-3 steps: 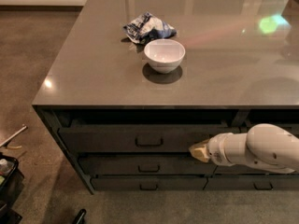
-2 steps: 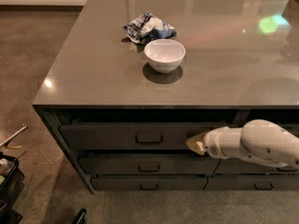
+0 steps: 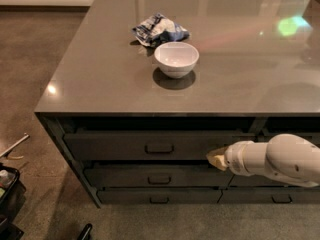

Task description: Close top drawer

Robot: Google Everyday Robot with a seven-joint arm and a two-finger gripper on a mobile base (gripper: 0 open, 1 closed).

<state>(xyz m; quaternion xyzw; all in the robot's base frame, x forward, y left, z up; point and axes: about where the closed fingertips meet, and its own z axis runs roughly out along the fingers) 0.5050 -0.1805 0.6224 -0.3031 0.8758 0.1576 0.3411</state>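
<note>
claw [image 3: 217,159] sits at the tip of the white arm [image 3: 272,160], which comes in from the right edge, low in front of the desk [image 3: 100,84]. its pale yellowish tip lies over the right end of the top drawer [image 3: 115,146]. i cannot tell whether it touches the front or hangs just before it, nor whether the claw is open or closed.

the top drawer is the uppermost wide dark front in the left column, straight under the desk's slab. its small loop handle [image 3: 159,148] is at the centre, left of the claw and apart from it. a dark band of shadow lies between the front and the slab; how far the drawer stands out cannot be told. below it come the mid drawer [image 3: 159,176] and the low drawer [image 3: 159,196], each with a like handle. the arm hides most of the right column [image 3: 272,196].

on the desk stands a white bowl [image 3: 176,59], upright, and just behind it lies a crumpled blue and white bag [image 3: 160,29]. a dark bin [image 3: 5,184] shows on the brown floor [image 3: 30,59] at the left edge.
</note>
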